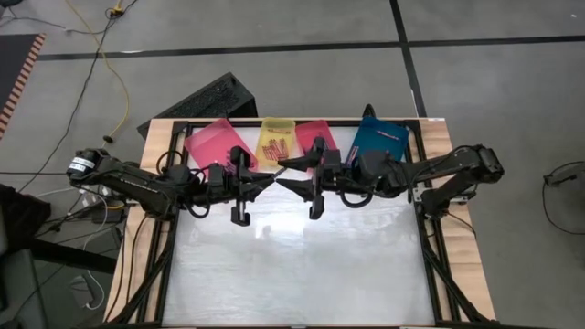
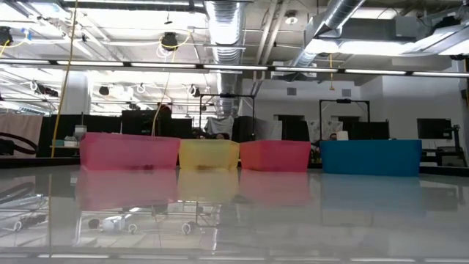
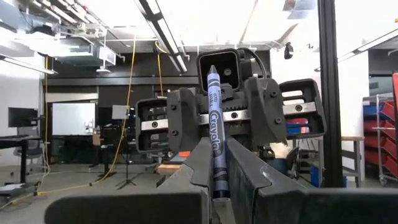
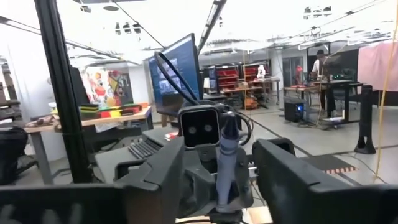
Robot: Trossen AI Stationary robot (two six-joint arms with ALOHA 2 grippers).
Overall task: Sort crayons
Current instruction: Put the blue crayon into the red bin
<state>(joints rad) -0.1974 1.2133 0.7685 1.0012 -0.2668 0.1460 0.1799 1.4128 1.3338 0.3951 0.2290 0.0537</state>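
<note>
A dark blue crayon (image 3: 214,124) stands between the fingers of my left gripper (image 3: 214,186), which is shut on it high above the table's far middle (image 1: 268,176). My right gripper (image 1: 285,175) faces it from the right, open, and its two fingers (image 4: 155,177) stand on either side of the crayon (image 4: 225,162) without touching it. Behind the grippers four trays sit in a row on the table: pink (image 1: 218,142), yellow (image 1: 274,135), red (image 1: 313,134) and blue (image 1: 379,137). Some crayons (image 1: 271,146) lie in the yellow tray. Neither gripper shows in the low view. My left gripper pinches the crayon's lower part (image 3: 215,171) between its two fingers. The fingers come from the table's left and slant upward. The crayon stands roughly upright with its pointed tip (image 3: 211,67) up, lifted clear of the table.
In the low view the trays stand along the far edge: pink (image 2: 128,150), yellow (image 2: 209,154), red (image 2: 275,155), blue (image 2: 370,156). The glossy tabletop (image 1: 292,265) stretches toward the near edge inside a black frame (image 1: 430,247).
</note>
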